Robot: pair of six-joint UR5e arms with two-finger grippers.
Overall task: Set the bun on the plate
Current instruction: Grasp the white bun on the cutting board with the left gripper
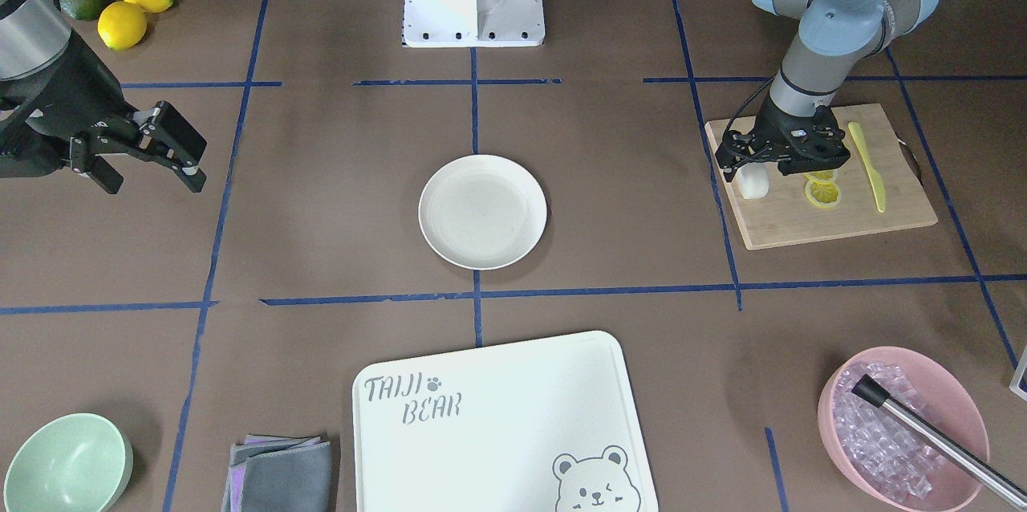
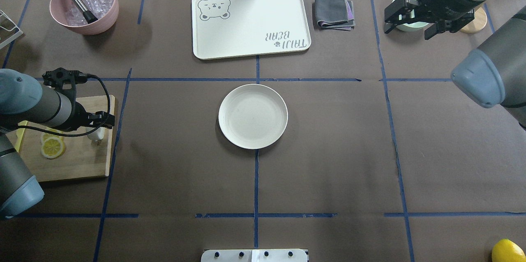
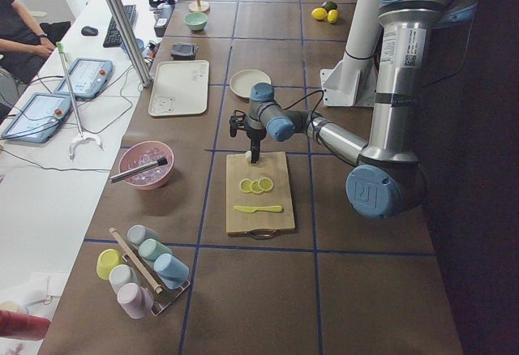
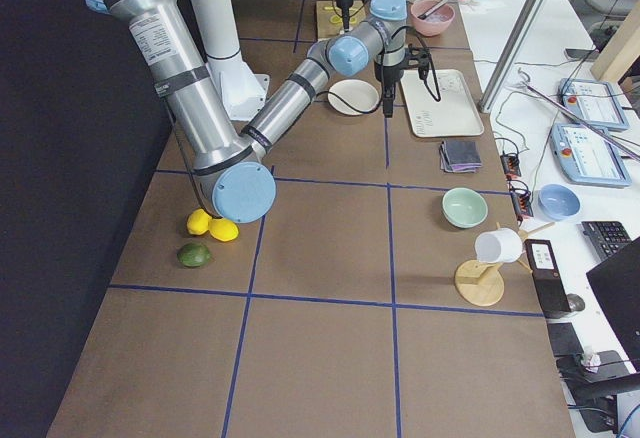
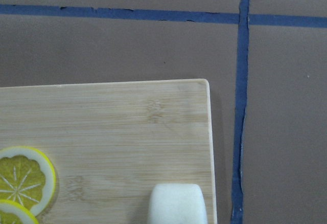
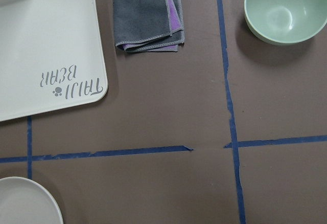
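Bun (image 1: 752,183), small white rounded lump, sits at wooden board's (image 1: 834,223) edge under left claw (image 1: 758,164), grip unclear; right claw (image 1: 154,177) wide.

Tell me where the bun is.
In the front-facing view the bun stands at right on the wooden board, beside the lemon slices, under the left pincer.

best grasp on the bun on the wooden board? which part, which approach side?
Grip the bun across its curved side walls, about mid-height, coming straight down from above. It looks to stand upright as a stubby cylinder near the edge of the wooden board, so its sides look free. The lemon slices lie apart from it, leaving finger room.
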